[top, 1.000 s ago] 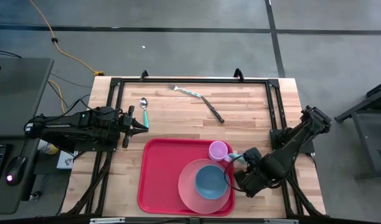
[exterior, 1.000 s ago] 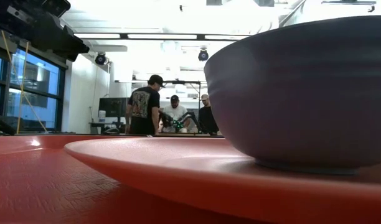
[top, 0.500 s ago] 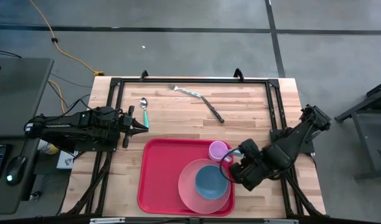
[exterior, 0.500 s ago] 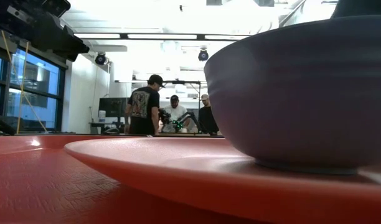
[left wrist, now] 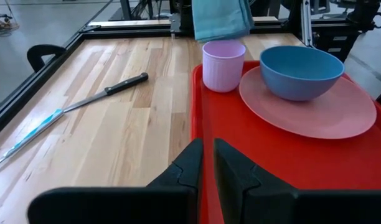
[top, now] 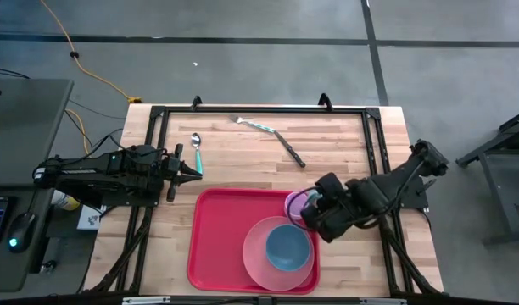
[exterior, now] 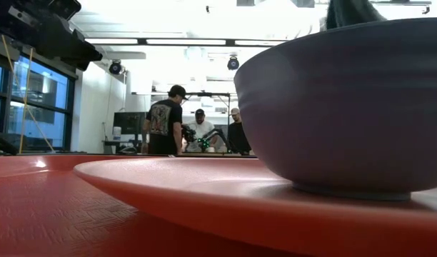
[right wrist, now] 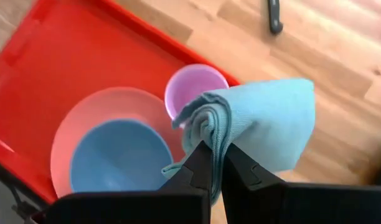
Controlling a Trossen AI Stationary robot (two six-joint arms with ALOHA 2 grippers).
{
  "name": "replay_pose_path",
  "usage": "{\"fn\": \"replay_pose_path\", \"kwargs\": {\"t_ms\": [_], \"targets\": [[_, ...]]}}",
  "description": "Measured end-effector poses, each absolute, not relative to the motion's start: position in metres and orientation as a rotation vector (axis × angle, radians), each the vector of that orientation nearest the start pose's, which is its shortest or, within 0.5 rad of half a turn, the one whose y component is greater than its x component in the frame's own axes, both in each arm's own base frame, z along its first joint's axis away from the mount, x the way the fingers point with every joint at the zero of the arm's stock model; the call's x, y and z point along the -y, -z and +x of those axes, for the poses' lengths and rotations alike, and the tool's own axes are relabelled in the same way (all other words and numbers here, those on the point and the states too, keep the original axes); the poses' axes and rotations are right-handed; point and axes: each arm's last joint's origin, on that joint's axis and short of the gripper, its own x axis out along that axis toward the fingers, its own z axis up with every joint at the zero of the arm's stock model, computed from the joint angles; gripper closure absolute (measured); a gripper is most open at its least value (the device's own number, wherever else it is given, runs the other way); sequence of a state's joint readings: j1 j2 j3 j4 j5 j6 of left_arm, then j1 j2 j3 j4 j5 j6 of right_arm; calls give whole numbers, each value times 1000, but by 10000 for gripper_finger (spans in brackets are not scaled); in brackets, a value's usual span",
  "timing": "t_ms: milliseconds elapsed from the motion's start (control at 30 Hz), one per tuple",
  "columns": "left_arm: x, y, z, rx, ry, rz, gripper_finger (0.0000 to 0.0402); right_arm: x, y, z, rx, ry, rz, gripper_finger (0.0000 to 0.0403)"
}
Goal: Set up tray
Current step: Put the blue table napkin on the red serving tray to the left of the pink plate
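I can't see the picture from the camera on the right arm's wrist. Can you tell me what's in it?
The right gripper is shut on a folded light blue cloth, holding it above a red tray. On the tray sit a pink plate with a blue bowl on it and a purple cup beside them, with wooden table beyond.

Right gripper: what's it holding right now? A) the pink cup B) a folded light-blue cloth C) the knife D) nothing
B: the right wrist view shows the right gripper shut on a folded light-blue cloth, hanging above the pink cup at the edge of the red tray; the knife lies apart on the table.
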State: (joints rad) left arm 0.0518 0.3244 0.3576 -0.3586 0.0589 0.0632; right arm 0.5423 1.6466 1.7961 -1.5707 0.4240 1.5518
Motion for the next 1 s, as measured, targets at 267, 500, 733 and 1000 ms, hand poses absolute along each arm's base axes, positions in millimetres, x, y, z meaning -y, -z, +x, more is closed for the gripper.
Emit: {"fn": "replay_pose_path", "kwargs": {"t_ms": [267, 500, 733, 1000], "targets": [[-4, -225, 104, -325, 15, 37, 334, -122, -403, 261, -785, 751, 605, 403], [-4, -226, 104, -317, -3, 28, 334, -106, -433, 284, -602, 601, 556, 403], [-4, -227, 105, -302, -9, -14, 334, -86, -447, 307, -506, 473, 521, 403], [-3, -227, 105, -304, 36, -100, 334, -68, -445, 330, -501, 385, 513, 403]]}}
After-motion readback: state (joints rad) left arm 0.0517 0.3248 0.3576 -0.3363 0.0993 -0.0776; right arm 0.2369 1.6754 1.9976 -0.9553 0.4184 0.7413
